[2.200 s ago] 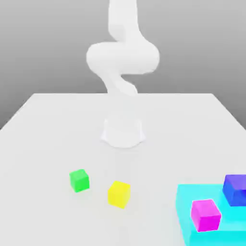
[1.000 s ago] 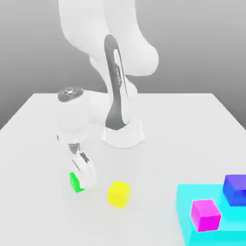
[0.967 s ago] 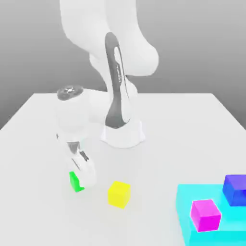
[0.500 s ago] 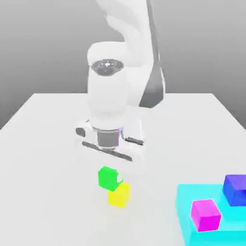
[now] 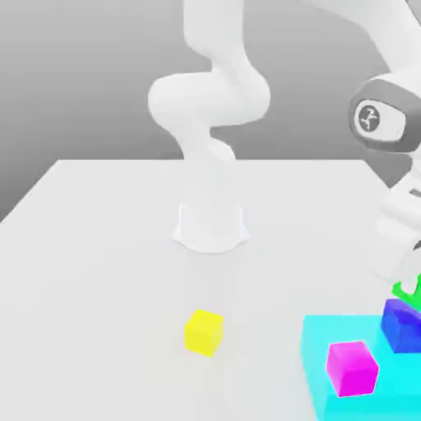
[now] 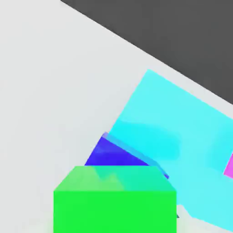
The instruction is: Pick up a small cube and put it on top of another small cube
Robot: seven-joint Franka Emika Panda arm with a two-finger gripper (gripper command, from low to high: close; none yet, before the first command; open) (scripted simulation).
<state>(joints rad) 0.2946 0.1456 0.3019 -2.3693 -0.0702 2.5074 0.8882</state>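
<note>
The small green cube (image 5: 404,291) sits right over the deep blue-violet cube (image 5: 401,324) at the exterior view's right edge; I cannot tell whether the two touch. My gripper (image 5: 409,279) hangs straight down onto the green cube, and the white hand covers part of it. In the hand view the green cube (image 6: 114,200) is close up, with the blue-violet cube (image 6: 119,154) just behind and under it. The blue-violet cube rests on a cyan platform (image 5: 325,345).
A magenta cube (image 5: 352,367) stands on the same cyan platform (image 6: 182,118), near its front. A yellow cube (image 5: 203,332) lies alone on the white table (image 5: 90,247). The arm's base (image 5: 210,226) stands at the table's middle.
The gripper has swung from above the yellow cube to the exterior view's right, carrying the green cube over the blue-violet cube. The yellow and magenta cubes have not moved.
</note>
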